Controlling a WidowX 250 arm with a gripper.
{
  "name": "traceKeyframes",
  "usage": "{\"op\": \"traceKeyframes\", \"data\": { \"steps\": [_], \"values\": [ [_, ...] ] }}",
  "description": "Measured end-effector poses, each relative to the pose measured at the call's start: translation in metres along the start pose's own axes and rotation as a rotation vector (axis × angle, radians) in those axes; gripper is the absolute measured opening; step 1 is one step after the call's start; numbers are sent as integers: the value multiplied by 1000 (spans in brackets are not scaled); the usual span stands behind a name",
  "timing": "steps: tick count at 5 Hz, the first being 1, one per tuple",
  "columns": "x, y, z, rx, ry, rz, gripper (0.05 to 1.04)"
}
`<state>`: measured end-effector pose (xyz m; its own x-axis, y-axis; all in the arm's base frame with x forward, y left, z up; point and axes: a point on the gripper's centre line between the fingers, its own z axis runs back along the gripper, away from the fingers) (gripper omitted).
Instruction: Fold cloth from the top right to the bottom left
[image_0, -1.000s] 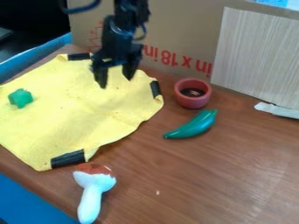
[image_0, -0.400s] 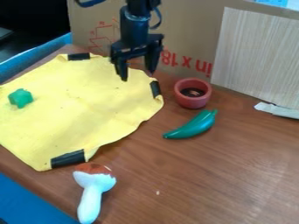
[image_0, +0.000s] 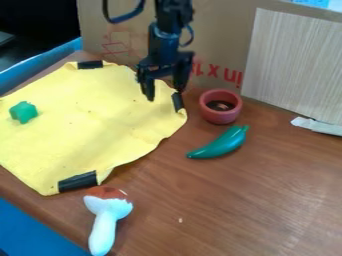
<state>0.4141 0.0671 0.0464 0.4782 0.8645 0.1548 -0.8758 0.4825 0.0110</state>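
Claw (image_0: 165, 94): spread wide, empty | lower, nearer red cup (image_0: 220, 118) than before | yellow cloth (image_0: 87, 125) unmoved

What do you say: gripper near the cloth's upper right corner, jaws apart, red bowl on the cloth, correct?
The red bowl is not on the cloth; the camera view shows it on the wooden table, to the cloth's right. The gripper is near the cloth's upper right corner, jaws apart.

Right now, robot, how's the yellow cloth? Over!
Tool open, by upper right of yellow cloth. Cloth spread out, not folded. Green toy on it, might get in the way.
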Motion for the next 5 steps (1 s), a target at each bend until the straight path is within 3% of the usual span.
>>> {"op": "traceKeyframes", "data": {
  "steps": [2,3,5],
  "values": [
    [-3,-15,-13,15,0,14,1001],
    [-2,-21,-8,-5,5,33,955],
    [-2,-21,-28,13,1,49,375]
  ]
}}
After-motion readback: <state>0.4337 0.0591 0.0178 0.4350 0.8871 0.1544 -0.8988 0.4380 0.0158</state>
